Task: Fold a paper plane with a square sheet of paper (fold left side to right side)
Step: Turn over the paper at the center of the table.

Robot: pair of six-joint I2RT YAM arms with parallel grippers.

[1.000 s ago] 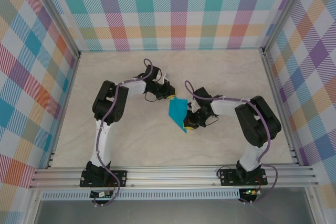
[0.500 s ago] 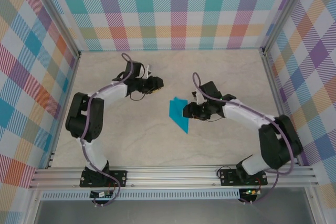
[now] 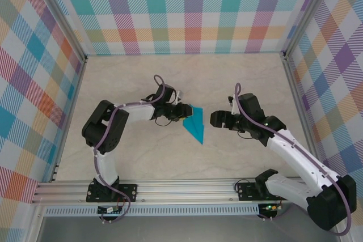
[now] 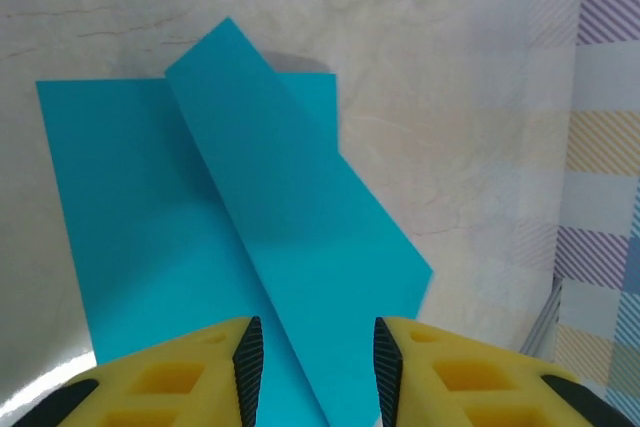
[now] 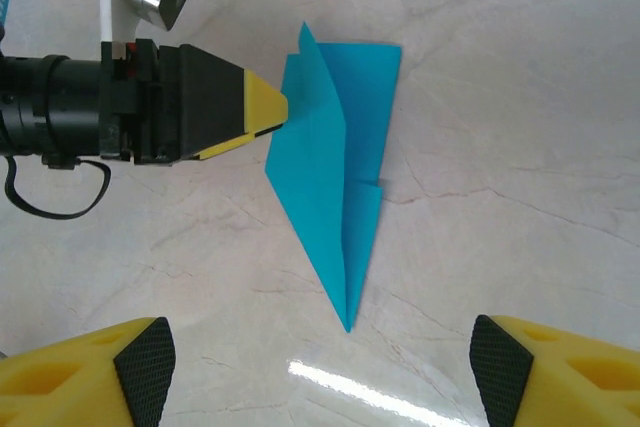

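Observation:
The teal-blue square sheet of paper (image 3: 194, 124) lies on the table folded into a narrow dart, its sharp tip toward the near edge. One flap (image 4: 290, 217) stands a little raised along the middle crease. My left gripper (image 3: 182, 112) is at the paper's wide left end; its jaws are partly open and straddle the flap (image 4: 315, 357) without pinching it. My right gripper (image 3: 213, 119) hangs to the right of the paper, wide open and empty (image 5: 320, 367). In the right wrist view the paper (image 5: 335, 157) lies ahead of it, with the left fingertip (image 5: 268, 105) touching the paper's left edge.
The marble-look tabletop (image 3: 142, 157) is bare around the paper. Plaid walls (image 3: 193, 15) close off the back and both sides. An aluminium rail (image 3: 187, 188) with the arm bases runs along the near edge.
The right gripper let go of the paper, opened wide and drew back to the right. The left gripper swung away to the back left, then returned to the paper's left end, jaws partly open.

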